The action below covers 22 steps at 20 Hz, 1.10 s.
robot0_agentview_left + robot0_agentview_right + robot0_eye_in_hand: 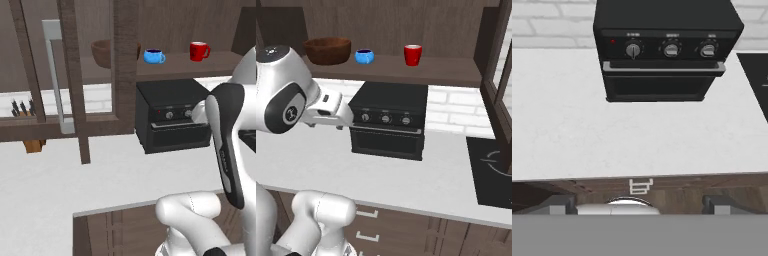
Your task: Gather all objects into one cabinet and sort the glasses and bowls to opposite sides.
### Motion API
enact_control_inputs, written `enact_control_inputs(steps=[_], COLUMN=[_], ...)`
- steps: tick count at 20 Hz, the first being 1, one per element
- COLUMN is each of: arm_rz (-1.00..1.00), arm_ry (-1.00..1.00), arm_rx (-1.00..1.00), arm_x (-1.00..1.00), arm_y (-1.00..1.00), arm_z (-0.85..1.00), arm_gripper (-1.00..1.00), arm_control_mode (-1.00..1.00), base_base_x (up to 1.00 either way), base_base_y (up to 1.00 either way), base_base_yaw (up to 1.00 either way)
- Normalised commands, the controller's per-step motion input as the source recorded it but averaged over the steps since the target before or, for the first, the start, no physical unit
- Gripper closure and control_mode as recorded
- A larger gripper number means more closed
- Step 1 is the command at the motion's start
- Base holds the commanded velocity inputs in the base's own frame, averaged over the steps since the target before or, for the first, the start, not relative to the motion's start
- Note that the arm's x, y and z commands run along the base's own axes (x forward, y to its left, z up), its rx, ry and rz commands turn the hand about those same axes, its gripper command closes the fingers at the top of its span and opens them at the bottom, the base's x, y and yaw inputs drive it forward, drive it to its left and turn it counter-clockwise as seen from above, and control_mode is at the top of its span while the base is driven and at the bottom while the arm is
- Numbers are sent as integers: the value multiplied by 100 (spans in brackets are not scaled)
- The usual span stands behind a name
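**Shelf loaded, end effector wide and empty**

We see the brown wooden bowl point(327, 50) at the left end of the cabinet shelf point(446, 70), the blue cup point(364, 56) just beside it to the right, and one red mug point(412, 54) further right, apart from the cup. All three stand upright on the shelf. In the left base view we see the bowl point(102, 52) partly behind the frame of the open glass-paned door point(65, 75), whose grey bar handle point(54, 75) hangs vertical. Below the shelf, a black toaster oven point(388, 120) sits on the white surface point(316, 160). In the hand view, we see the end effector point(639, 205) with its dark fingertips point(558, 204) set wide apart, holding nothing, pointed at the oven front and the surface edge
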Motion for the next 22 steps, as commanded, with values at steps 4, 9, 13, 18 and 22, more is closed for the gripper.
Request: enact_control_inputs(steps=[4, 9, 13, 18, 22], arm_rz=[-6, -10, -4, 0, 0], arm_ry=[-1, -5, -3, 0, 0], arm_rx=[0, 0, 0, 0, 0], arm_x=[-34, -48, -33, -11, 0], arm_y=[1, 10, 7, 0, 0], arm_z=[0, 0, 0, 0, 0], arm_gripper=[-100, -100, -100, -100, -100], arm_control_mode=[-100, -100, -100, 100, 100], base_base_x=[0, 0, 0, -19, -33], base_base_y=[0, 0, 0, 0, 0], base_base_yaw=[0, 0, 0, 1, 35])
